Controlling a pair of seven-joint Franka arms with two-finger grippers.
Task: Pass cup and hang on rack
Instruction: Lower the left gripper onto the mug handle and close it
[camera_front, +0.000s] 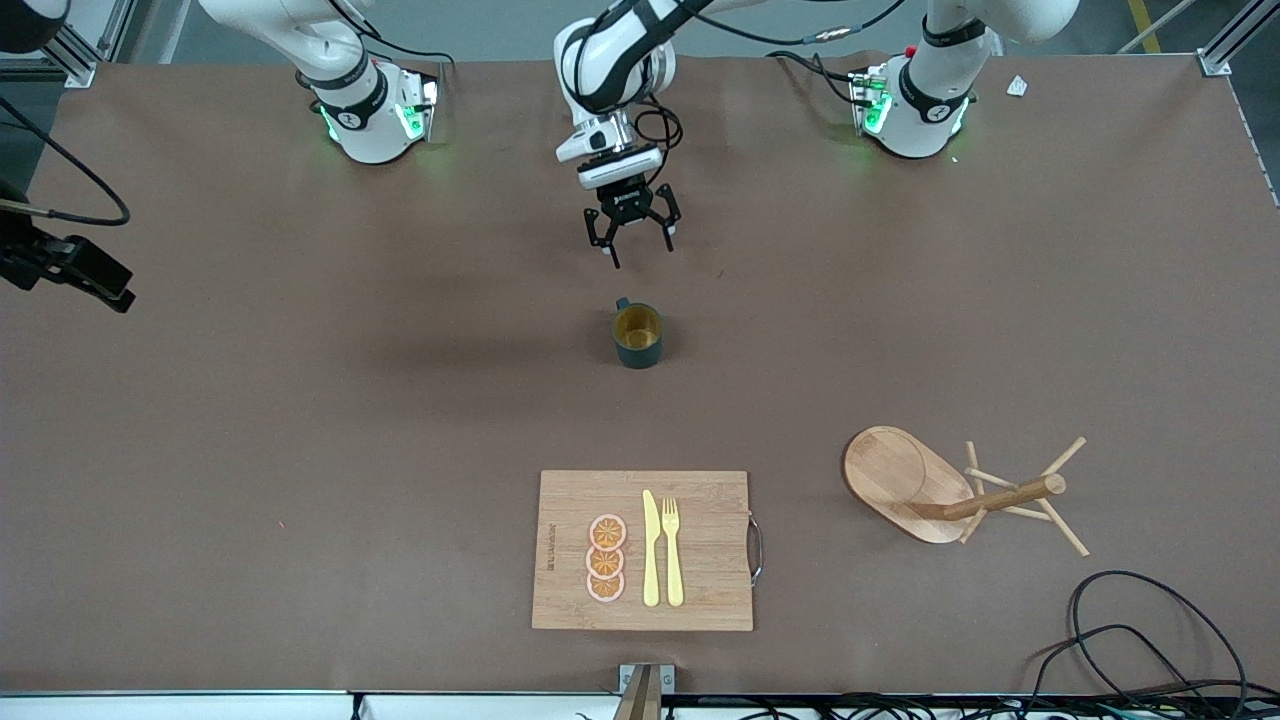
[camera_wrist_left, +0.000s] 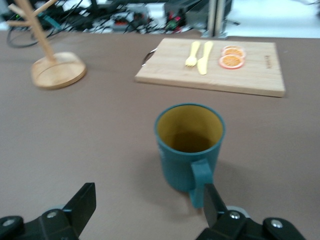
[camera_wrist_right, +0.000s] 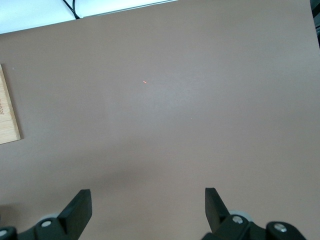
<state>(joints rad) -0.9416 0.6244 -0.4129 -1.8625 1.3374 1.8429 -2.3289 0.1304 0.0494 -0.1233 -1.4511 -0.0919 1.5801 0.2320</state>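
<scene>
Rack (camera_wrist_left: 44, 55) top cropped; right end effector (camera_wrist_right: 148, 210) partly cropped.

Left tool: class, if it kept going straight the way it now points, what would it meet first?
Most likely the cup: it stands upright on the table directly ahead of the open left tool, handle toward it. Depth is unclear.

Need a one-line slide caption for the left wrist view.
Open left gripper hovers before the upright cup, handle facing it; rack stands nearby.
</scene>
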